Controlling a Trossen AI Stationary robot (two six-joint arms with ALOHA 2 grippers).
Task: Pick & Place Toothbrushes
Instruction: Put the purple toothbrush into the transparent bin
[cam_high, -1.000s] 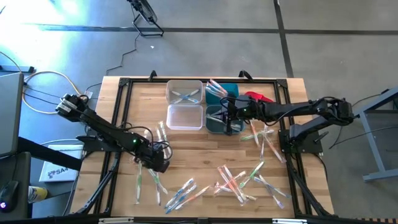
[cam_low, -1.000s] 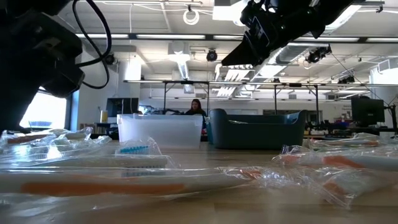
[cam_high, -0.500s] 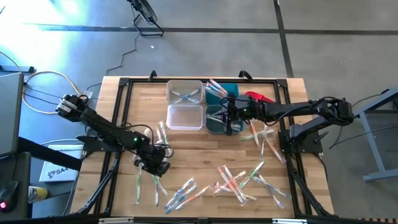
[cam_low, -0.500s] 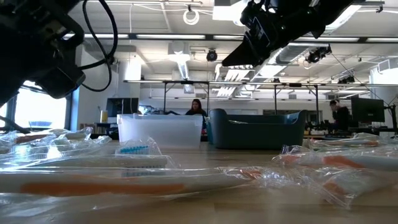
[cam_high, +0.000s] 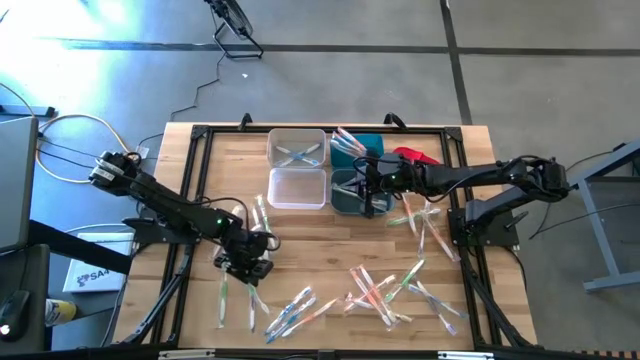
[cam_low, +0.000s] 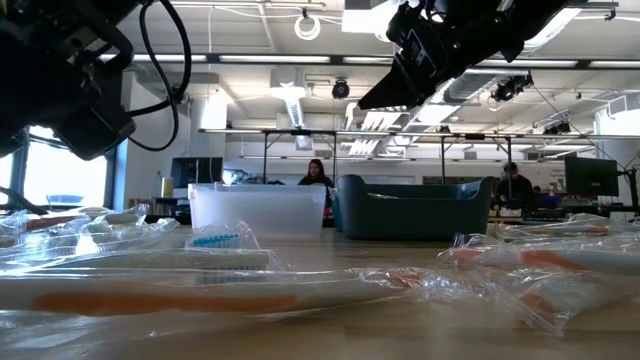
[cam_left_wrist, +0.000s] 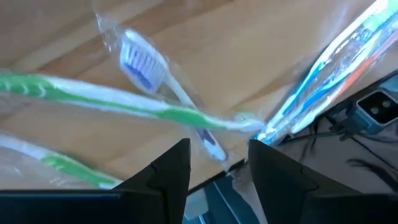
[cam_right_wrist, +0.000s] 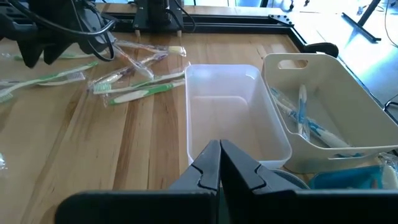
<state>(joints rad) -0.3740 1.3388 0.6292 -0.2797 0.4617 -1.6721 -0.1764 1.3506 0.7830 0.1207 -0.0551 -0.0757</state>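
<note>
My left gripper (cam_high: 247, 262) hangs over the near left part of the wooden surface (cam_high: 330, 228), directly above a loose group of toothbrushes (cam_high: 243, 290). In the left wrist view my left fingers (cam_left_wrist: 163, 175) stand apart with a clear gap and grip nothing. Beyond them lie a green-handled toothbrush (cam_left_wrist: 124, 102), a white-headed toothbrush with blue bristles (cam_left_wrist: 144, 62) in clear wrap crossing beneath it, and a wrapped blue and orange pair (cam_left_wrist: 336, 74).

My right gripper (cam_high: 366, 180) is held above the dark teal bin (cam_high: 352, 192) near the middle of the surface. In the right wrist view my right fingers (cam_right_wrist: 208, 168) are pressed together with only a thin seam between them and carry nothing. Ahead of them sit the empty clear bin (cam_right_wrist: 233, 112) and the clear bin with toothbrushes (cam_right_wrist: 323, 106), which holds a few blue-accented brushes.

A second teal bin (cam_high: 352, 147) at the far side also holds brushes. A red piece (cam_high: 415, 156) lies just beside it. Further toothbrushes are scattered on the near right of the surface (cam_high: 385, 290) and beside the right arm (cam_high: 425, 225).

In the low view a person (cam_low: 315, 173) sits in the room behind the bins.
</note>
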